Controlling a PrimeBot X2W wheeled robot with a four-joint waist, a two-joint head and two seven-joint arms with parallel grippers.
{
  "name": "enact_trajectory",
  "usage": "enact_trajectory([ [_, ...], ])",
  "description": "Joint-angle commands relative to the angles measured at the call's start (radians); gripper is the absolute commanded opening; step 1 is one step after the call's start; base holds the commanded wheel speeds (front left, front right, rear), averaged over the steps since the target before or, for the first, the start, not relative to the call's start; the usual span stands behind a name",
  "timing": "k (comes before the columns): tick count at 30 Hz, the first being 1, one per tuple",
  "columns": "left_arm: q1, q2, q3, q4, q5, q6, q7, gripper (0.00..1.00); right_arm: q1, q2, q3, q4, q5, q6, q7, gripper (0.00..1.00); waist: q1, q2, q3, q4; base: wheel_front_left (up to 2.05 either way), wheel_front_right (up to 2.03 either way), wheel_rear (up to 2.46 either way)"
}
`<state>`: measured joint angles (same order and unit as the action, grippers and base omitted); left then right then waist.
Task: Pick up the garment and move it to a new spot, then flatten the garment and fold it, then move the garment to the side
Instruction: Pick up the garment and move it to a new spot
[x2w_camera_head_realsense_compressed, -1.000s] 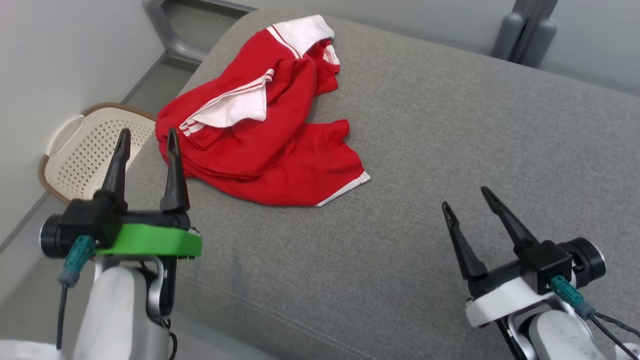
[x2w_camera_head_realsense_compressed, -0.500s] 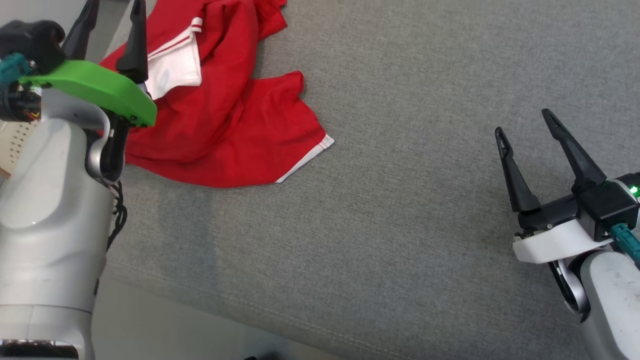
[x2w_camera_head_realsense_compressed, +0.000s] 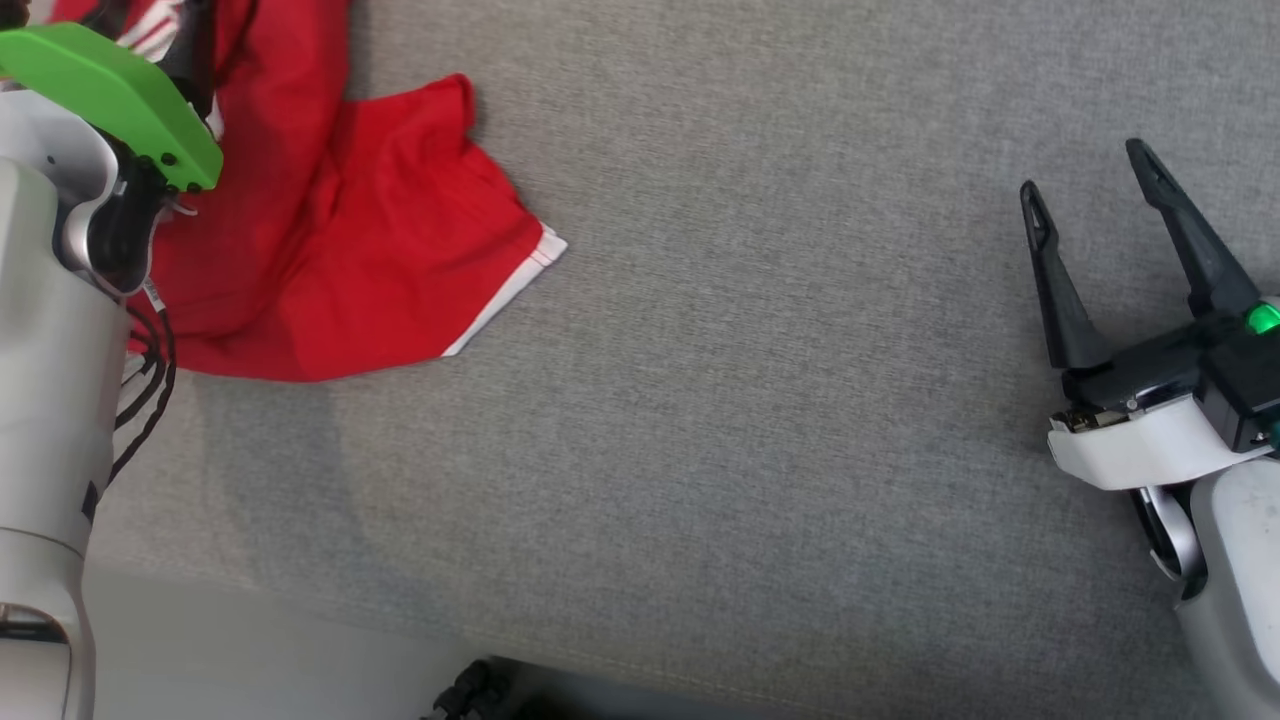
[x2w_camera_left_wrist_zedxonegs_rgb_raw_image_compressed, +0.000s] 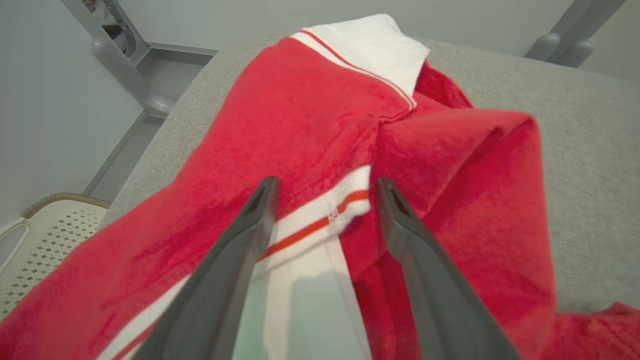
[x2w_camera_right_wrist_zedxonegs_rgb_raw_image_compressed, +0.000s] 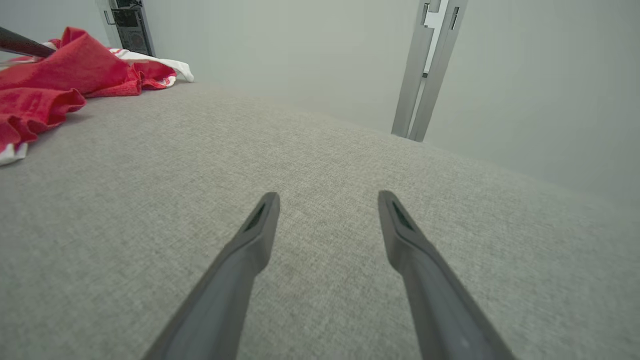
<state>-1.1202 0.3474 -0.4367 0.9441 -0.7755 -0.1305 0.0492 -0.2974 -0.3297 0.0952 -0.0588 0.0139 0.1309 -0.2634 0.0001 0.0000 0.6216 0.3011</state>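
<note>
A crumpled red garment (x2w_camera_head_realsense_compressed: 340, 230) with white trim lies on the grey padded surface (x2w_camera_head_realsense_compressed: 750, 350) at the upper left of the head view. In the left wrist view my left gripper (x2w_camera_left_wrist_zedxonegs_rgb_raw_image_compressed: 325, 187) is open, its two fingers straddling a white, red-striped band of the garment (x2w_camera_left_wrist_zedxonegs_rgb_raw_image_compressed: 310, 115); I cannot tell whether they touch the cloth. Its green mount (x2w_camera_head_realsense_compressed: 110, 90) shows over the garment's left part. My right gripper (x2w_camera_head_realsense_compressed: 1085, 170) hovers open and empty over bare surface at the far right. In the right wrist view the right gripper (x2w_camera_right_wrist_zedxonegs_rgb_raw_image_compressed: 327, 196) points along the surface, with the garment (x2w_camera_right_wrist_zedxonegs_rgb_raw_image_compressed: 60, 70) far off to the left.
The surface's front edge runs along the bottom of the head view, with pale floor below it. A white perforated basket (x2w_camera_left_wrist_zedxonegs_rgb_raw_image_compressed: 35, 235) sits on the floor beside the surface's left side. Grey metal posts (x2w_camera_left_wrist_zedxonegs_rgb_raw_image_compressed: 125, 70) (x2w_camera_right_wrist_zedxonegs_rgb_raw_image_compressed: 430, 70) stand behind the surface.
The head camera has tilted down, shifting the whole picture. My left arm has reached forward, bringing its open fingers over the garment. The right gripper stays open over bare surface.
</note>
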Motion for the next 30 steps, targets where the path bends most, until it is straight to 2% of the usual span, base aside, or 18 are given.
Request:
enact_trajectory([
  [1,-0.023,0.011,-0.008,0.014,-0.021,0.001,-0.006,1.00,-0.007,-0.001,-0.006,0.011,-0.003,0.000,0.000,1.00,-0.0001,0.0000,0.058,-0.047,0.00,0.00,0.00],
  [7,-0.033,0.034,-0.060,0.054,-0.070,0.001,-0.014,1.00,-0.005,-0.002,-0.026,0.013,-0.005,-0.001,0.002,1.00,-0.0001,0.0000,0.100,-0.064,0.00,0.00,0.00],
  [12,-0.028,0.031,-0.120,0.074,-0.087,0.000,-0.024,1.00,-0.002,-0.006,-0.036,0.022,-0.010,-0.001,0.006,1.00,-0.0001,0.0000,0.122,-0.063,0.00,0.00,0.00],
  [13,-0.027,0.033,-0.141,0.074,-0.083,0.000,-0.030,0.38,-0.003,-0.005,-0.037,0.024,-0.012,-0.001,0.007,1.00,-0.0001,0.0000,0.125,-0.062,0.00,0.00,0.00],
  [14,-0.027,0.035,-0.155,0.075,-0.079,0.000,-0.042,0.00,-0.005,-0.004,-0.036,0.025,-0.013,-0.001,0.007,1.00,-0.0001,0.0000,0.127,-0.062,0.00,0.00,0.00],
  [18,-0.040,0.053,-0.202,0.065,-0.072,-0.001,-0.125,0.00,-0.013,0.008,-0.029,0.043,-0.013,-0.001,0.007,1.00,-0.0001,0.0000,0.113,-0.058,0.00,0.00,0.00],
  [23,-0.042,0.093,-0.240,0.043,-0.086,-0.001,-0.241,0.00,0.009,0.042,-0.009,0.056,-0.004,0.000,0.007,1.00,-0.0001,0.0000,0.042,-0.054,0.00,0.00,0.00],
  [30,-0.059,0.167,-0.265,0.001,-0.075,0.001,-0.309,0.00,0.018,0.088,0.006,0.068,0.014,0.000,0.000,1.00,-0.0001,0.0000,-0.090,-0.058,0.00,0.00,0.00],
])
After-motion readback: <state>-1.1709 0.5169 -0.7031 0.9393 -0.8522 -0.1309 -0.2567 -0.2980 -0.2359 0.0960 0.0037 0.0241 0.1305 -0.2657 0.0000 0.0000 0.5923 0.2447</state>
